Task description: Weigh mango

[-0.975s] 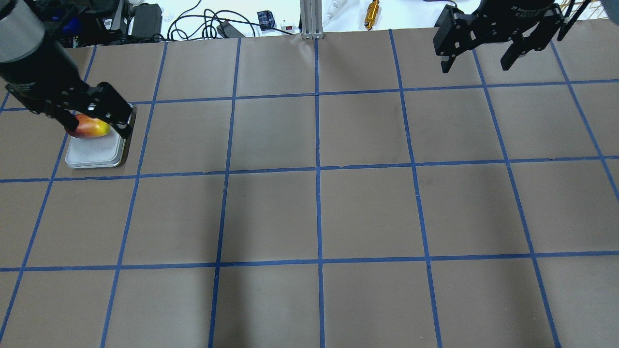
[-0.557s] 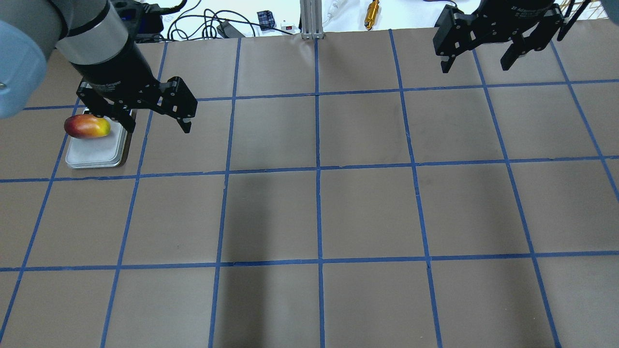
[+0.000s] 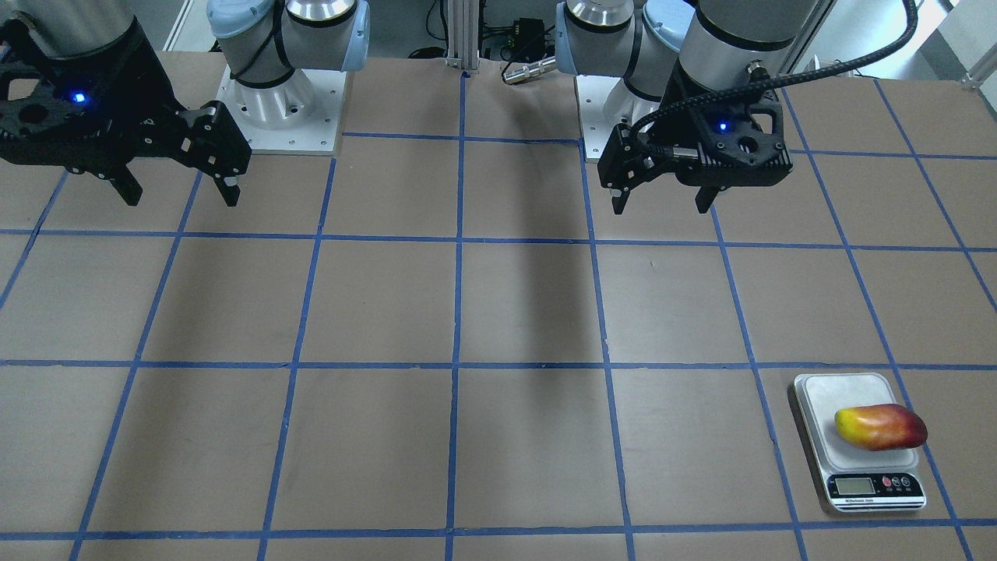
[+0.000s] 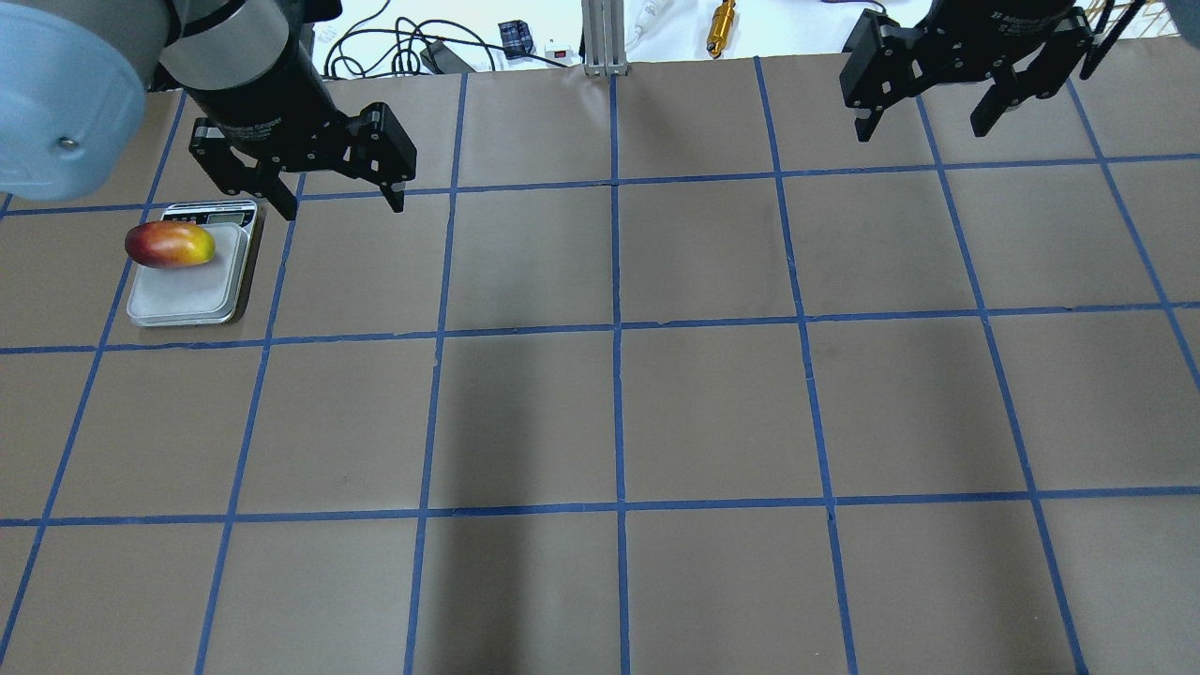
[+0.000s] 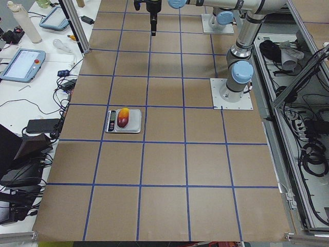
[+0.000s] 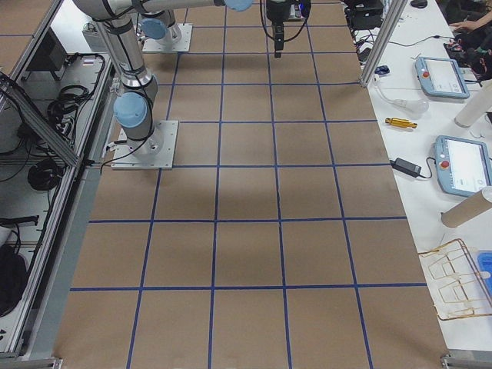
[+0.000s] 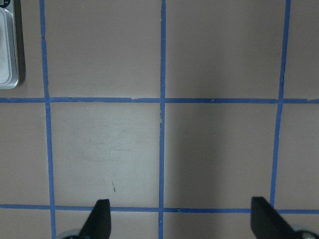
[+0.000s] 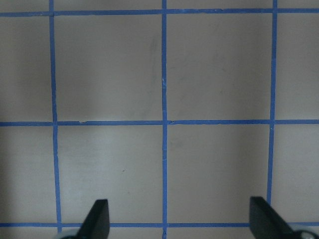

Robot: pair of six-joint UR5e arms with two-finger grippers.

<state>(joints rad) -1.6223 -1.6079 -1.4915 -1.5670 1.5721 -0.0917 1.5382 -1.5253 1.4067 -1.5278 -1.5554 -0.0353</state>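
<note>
The mango [image 4: 170, 245], yellow at one end and red-orange at the other, lies on the white platform of the small digital scale [image 4: 178, 295] at the table's far left. It also shows in the front view [image 3: 880, 427] on the scale [image 3: 833, 397], and in the left side view [image 5: 123, 118]. My left gripper [image 4: 340, 201] is open and empty, raised above the table to the right of the scale; it also shows in the front view [image 3: 662, 201]. My right gripper [image 4: 923, 122] is open and empty, high at the far right, and shows in the front view [image 3: 181, 193].
The table is brown paper with a blue tape grid [image 4: 616, 328]. Cables, a small box and a gold cylinder [image 4: 721, 26] lie beyond the far edge. A metal post [image 4: 600, 37] stands at the far middle. The scale's corner [image 7: 7, 50] shows in the left wrist view.
My left gripper has moved right and away from the scale, uncovering its display. The mango stays on the platform. The right arm has not moved.
</note>
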